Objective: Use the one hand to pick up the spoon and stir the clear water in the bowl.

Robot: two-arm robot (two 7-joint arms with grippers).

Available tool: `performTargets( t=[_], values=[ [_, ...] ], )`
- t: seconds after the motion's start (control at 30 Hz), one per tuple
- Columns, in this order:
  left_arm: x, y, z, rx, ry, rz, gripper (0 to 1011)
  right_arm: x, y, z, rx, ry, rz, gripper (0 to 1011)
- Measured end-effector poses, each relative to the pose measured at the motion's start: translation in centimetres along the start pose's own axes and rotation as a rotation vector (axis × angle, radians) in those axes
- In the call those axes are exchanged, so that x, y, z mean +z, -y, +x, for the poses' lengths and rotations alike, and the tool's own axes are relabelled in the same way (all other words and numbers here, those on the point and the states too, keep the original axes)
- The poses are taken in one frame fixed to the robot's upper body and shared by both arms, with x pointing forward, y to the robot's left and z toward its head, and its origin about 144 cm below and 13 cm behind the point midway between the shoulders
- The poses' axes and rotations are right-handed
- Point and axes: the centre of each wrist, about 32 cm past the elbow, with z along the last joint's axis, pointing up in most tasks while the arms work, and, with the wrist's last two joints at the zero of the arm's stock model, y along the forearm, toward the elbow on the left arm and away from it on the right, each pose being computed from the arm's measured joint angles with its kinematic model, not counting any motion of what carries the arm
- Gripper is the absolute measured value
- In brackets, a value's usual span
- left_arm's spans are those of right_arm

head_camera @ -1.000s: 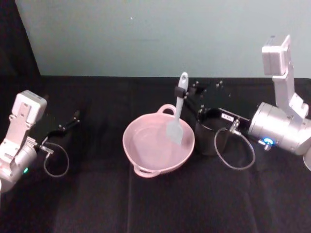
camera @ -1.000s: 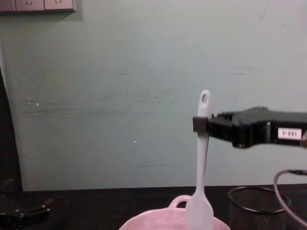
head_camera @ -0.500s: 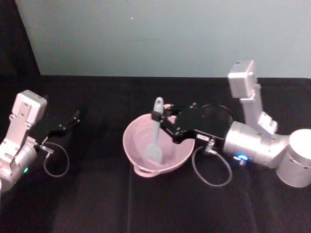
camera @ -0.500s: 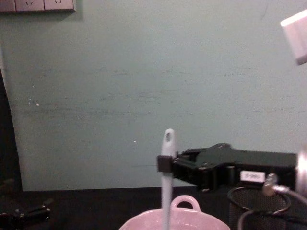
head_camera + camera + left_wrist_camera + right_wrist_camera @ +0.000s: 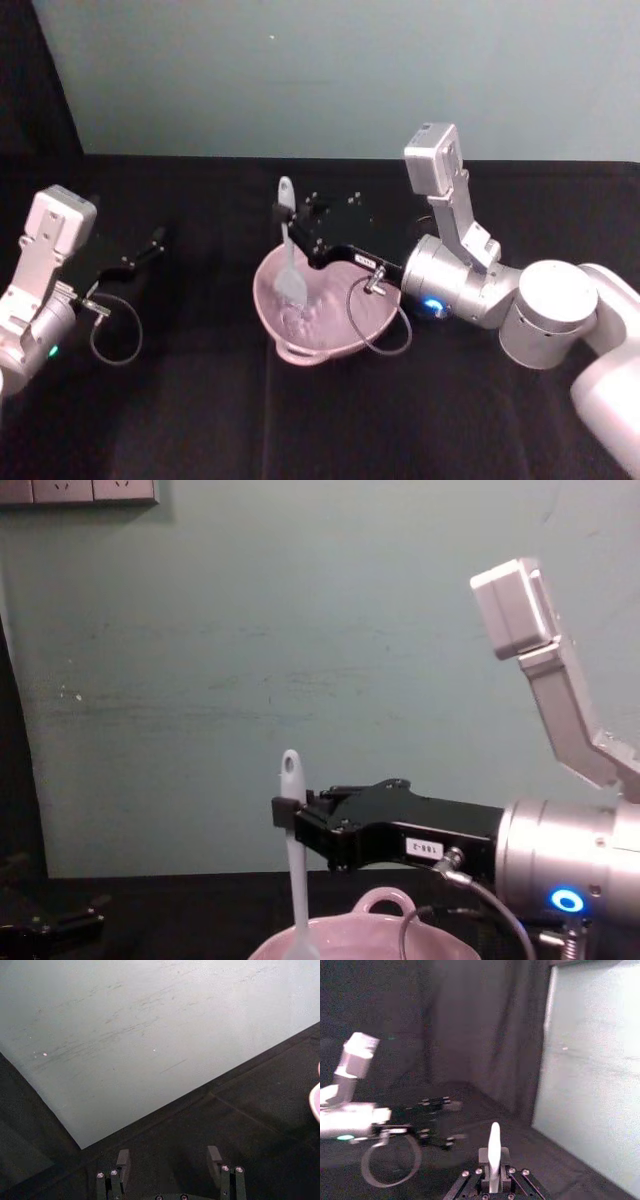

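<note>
Leftward is where the right end effector has gone since half a second ago. It has carried the spoon from the middle of the bowl to its left part in the head view. The spoon's handle has slid left in the chest view too.

The end effector's fingers pinch the white handle just below the hole at its tip. The right wrist view shows the handle clamped upright between them. The spoon stands nearly vertical, with its blade down inside the pale pink bowl. That bowl sits at the centre of the head view on the black desk. Glints around the blade hint at disturbed water, though I cannot be sure.

As I judge it, the pickup is done and the spoon is in the bowl, so stirring looks to be under way. What is left is more sweeps through the water.

At the left middle of the head view, the left end effector is parked above the desk, well apart from the bowl. Its fingers are spread with nothing between them.
</note>
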Motion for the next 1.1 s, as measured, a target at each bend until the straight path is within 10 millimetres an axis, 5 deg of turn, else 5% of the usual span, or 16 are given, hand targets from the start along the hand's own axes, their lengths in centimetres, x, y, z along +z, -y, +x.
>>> performTargets(
  t=[0.3,0.6,1.1],
  values=[
    [0.0,0.0,0.0,0.000,0.000,0.000,1011,-0.2,-0.5,0.8,-0.129,0.078,-0.005,125],
    [0.0,0.0,0.0,0.000,0.000,0.000,1011,0.2,1.5,1.7,-0.169,0.103,-0.041,125],
    [0.0,0.0,0.0,0.000,0.000,0.000,1011,1.5,4.4,-0.9,-0.012,-0.017,-0.019,125]
  ],
)
